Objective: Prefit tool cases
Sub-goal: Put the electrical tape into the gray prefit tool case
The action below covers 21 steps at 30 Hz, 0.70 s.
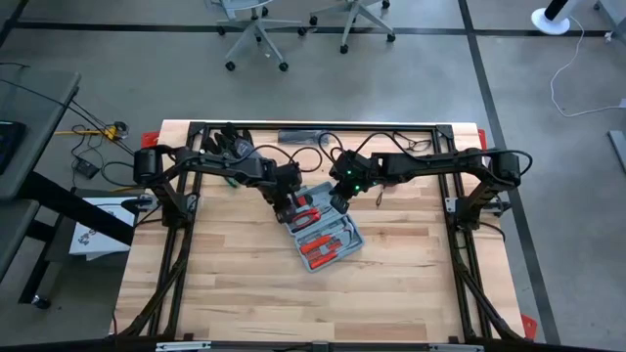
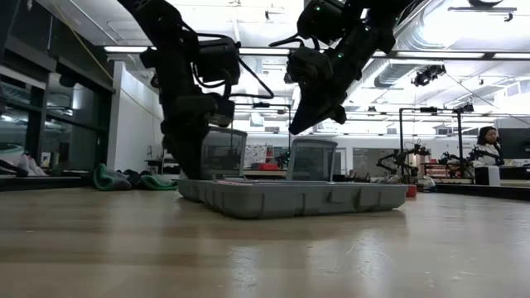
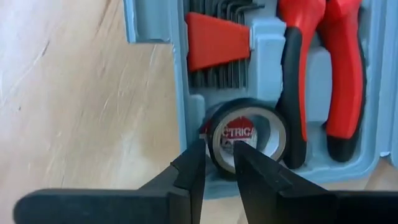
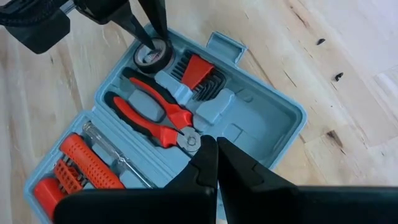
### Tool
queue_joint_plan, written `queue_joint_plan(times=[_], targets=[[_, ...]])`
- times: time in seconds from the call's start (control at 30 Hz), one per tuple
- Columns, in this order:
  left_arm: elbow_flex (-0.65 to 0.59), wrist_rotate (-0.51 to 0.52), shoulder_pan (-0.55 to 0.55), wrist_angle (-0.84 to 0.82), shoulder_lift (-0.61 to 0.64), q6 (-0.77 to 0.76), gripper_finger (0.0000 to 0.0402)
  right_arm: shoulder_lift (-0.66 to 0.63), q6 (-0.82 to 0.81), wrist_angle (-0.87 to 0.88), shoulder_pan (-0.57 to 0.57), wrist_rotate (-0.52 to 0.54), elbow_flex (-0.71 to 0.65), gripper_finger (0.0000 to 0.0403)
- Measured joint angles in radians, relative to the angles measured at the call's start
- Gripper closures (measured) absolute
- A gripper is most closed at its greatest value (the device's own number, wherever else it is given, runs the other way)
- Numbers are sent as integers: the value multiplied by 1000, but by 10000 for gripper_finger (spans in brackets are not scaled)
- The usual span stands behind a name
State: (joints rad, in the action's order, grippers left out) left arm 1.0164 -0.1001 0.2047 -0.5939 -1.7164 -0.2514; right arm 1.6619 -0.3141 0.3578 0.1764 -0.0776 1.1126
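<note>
Tool case (image 1: 326, 235) lying open mid-worktop (image 1: 235, 293), tools seated in recesses. Left gripper (image 3: 217, 163) down at the case's 10 o'clock corner, fingers slightly apart around the tape roll (image 3: 245, 134), looks like letting go. Right gripper (image 4: 216, 163) hovering above the pliers (image 4: 155, 115), pinched closed, empty. Probably next: lift left clear, fill remaining recess.

We count one blue-grey tool case (image 4: 249, 118), lying open, and in it one roll of electrical tape (image 3: 245, 134), one pair of red-handled pliers (image 4: 152, 115) and one red-holdered set of hex keys (image 4: 202, 78). We count two grippers: left gripper (image 3: 217, 162) and right gripper (image 4: 216, 163).
</note>
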Motion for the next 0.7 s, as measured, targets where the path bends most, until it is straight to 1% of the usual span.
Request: queue_joint_plan(times=[0.17, 0.23, 0.3, 0.47, 0.57, 0.7], targets=[[2, -1, 5, -53, 25, -10, 324, 0, -2, -20, -4, -11, 0, 402], [2, 5, 5, -80, 51, -23, 324, 2, 0, -63, -11, -46, 0, 402], [-3, 26, 2, -91, 83, -30, 324, 14, 0, -149, -21, -90, -4, 402], [-59, 94, -12, -76, 184, -66, 323, 101, -50, -274, -30, -158, -9, 403], [-104, 94, -19, -40, 250, -116, 323, 153, -70, -340, -33, -177, -10, 403], [-148, 94, -32, -34, 316, -179, 323, 207, -70, -387, -37, -197, 21, 403]])
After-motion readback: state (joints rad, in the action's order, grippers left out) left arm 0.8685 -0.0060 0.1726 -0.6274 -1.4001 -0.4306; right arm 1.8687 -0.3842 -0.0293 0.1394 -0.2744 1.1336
